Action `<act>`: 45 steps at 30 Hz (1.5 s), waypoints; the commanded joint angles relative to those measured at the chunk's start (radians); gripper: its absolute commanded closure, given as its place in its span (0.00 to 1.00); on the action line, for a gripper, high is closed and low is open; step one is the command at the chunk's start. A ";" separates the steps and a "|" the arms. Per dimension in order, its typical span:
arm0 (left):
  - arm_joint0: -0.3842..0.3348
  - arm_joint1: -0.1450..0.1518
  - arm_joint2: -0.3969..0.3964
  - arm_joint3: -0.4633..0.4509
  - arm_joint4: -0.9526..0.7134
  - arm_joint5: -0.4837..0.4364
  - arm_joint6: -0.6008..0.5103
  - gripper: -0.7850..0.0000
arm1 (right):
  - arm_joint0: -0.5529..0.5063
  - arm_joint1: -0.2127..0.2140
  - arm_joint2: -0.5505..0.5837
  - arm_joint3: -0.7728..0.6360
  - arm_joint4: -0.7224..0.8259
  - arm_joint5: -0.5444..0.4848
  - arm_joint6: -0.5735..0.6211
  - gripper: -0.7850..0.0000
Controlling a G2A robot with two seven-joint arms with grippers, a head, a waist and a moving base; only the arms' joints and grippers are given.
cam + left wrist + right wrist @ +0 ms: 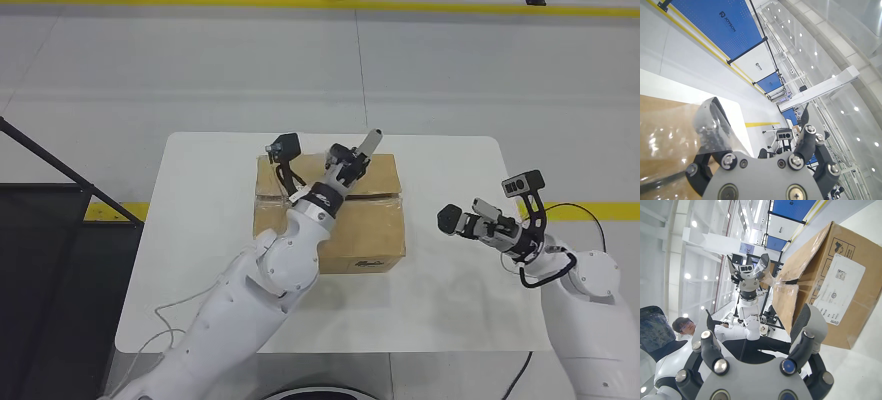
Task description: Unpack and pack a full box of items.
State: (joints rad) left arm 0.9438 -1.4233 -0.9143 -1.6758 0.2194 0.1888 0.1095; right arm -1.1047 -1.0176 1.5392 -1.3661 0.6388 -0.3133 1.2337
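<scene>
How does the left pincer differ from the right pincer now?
The left pincer is above the cardboard box; the right pincer is beside the box, over the table. Clear tape clings to one left finger; the right fingers are bare. Both stand open.

This is a large indoor robot test hall, closer to a factory floor than an office. Beyond the fingers [805, 118] of the left gripper [761, 103] run blue and white partition panels [715, 28] on black frames, yellow lines [762, 124] on a pale glossy floor [668, 47], and a high white ceiling [848, 37] dotted with round lamps [815, 53]. Past the fingers [815, 321] of the right gripper [757, 308] are the left arm, the cardboard box and the same high white ceiling.
</scene>
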 commanded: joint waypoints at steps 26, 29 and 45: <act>-0.113 -0.100 0.110 0.222 -0.001 -0.026 0.048 0.00 | -0.118 0.016 0.074 -0.014 0.047 -0.051 0.008 0.00; -0.115 -0.110 0.116 0.239 -0.001 -0.027 0.062 0.00 | -0.123 0.017 0.076 -0.012 0.049 -0.055 0.012 0.00; -0.097 -0.145 0.108 0.226 0.031 -0.047 0.067 0.00 | -0.125 0.021 0.078 -0.002 0.062 -0.069 0.031 0.00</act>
State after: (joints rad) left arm 0.8399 -1.5677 -0.8007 -1.4332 0.2504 0.1436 0.1805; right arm -1.2318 -0.9969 1.6173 -1.3674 0.6999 -0.3827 1.2629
